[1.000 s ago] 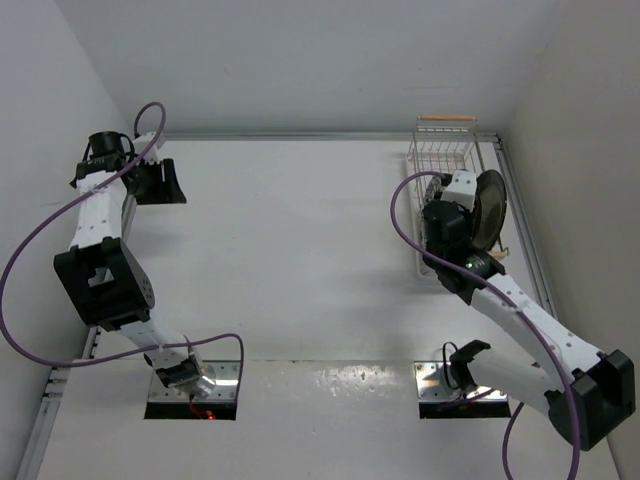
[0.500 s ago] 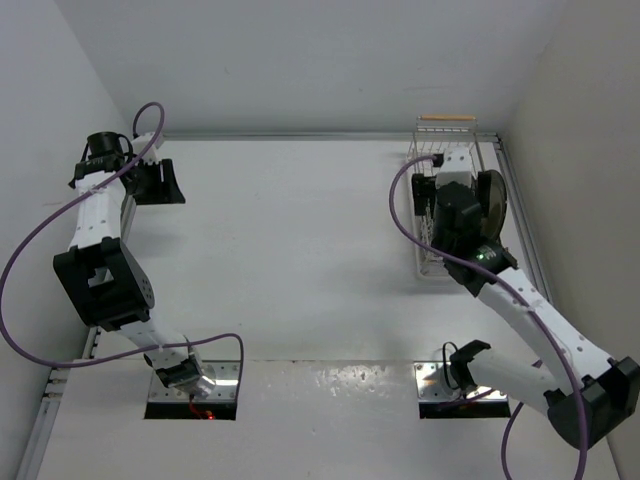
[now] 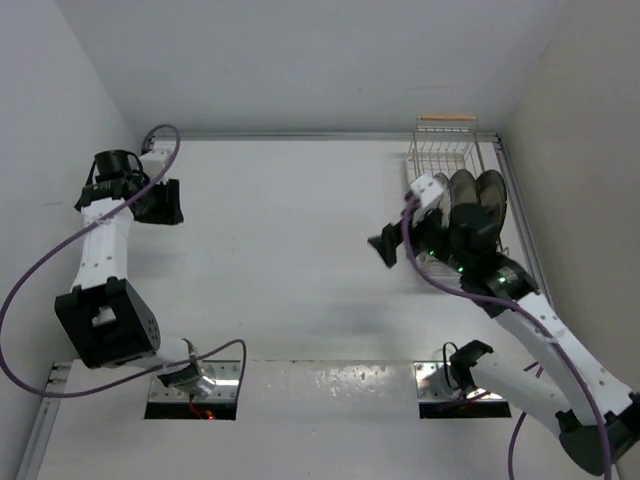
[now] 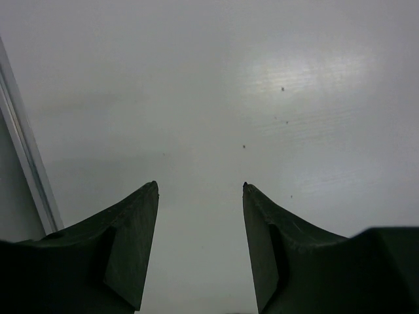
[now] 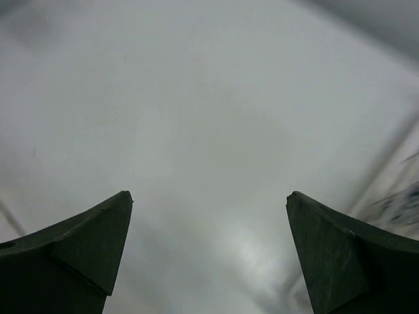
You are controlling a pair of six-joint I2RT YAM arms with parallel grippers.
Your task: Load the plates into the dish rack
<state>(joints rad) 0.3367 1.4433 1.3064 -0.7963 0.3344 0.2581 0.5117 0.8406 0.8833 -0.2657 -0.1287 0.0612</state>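
Plates on edge in the dish rack (image 3: 441, 157), far right.
I see the white wire rack lying lengthwise from near to far, its light wooden bar handle (image 3: 447, 118) at the far end; the near end is hidden from me. Three round plates stand upright in it side by side, all looking dark grey-brown from above: the left plate (image 3: 462, 192), the middle plate and the right plate (image 3: 491, 195), close together. I cannot make out their rim patterns.
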